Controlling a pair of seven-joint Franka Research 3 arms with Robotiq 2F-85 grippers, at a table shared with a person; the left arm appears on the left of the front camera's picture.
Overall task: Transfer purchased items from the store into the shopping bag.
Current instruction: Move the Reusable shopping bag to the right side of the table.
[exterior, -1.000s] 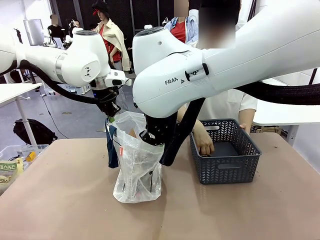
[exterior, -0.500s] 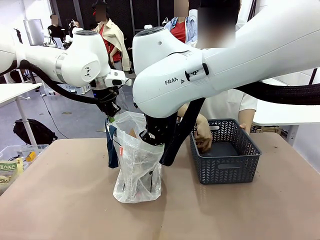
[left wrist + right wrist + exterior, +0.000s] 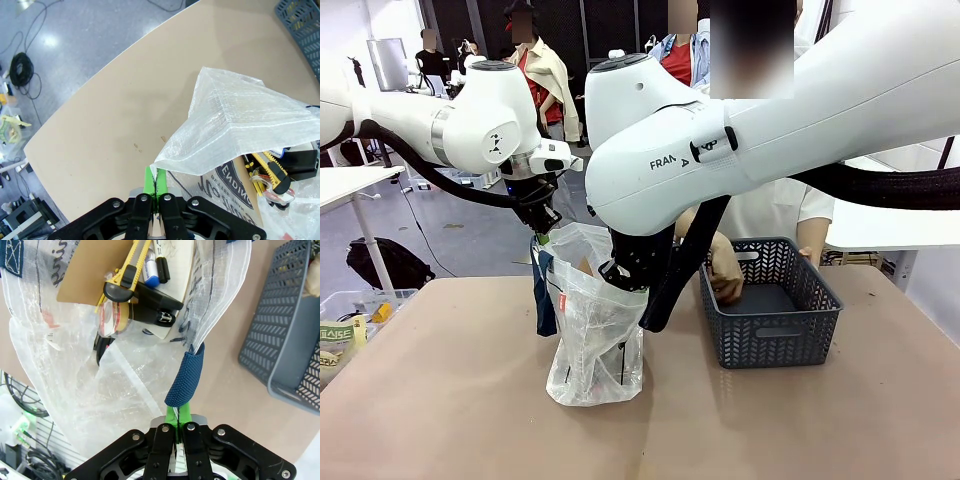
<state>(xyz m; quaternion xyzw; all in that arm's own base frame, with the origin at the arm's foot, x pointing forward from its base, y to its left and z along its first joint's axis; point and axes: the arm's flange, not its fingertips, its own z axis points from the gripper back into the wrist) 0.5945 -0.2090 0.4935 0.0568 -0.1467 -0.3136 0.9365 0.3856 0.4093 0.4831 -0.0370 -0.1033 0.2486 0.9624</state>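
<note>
Front view: shopping bag (image 3: 592,330) stands centre frame. I've got the left gripper (image 3: 156,176) clamped tight on its plastic rim and the right gripper (image 3: 177,416) clamped on the navy strap (image 3: 184,377). My worry is that slick film sliding off the pads and the mouth collapsing.

the person's hand (image 3: 725,283) occupies the basket (image 3: 775,340), while open table (image 3: 440,400) lies left of the shopping bag (image 3: 592,345).
</note>
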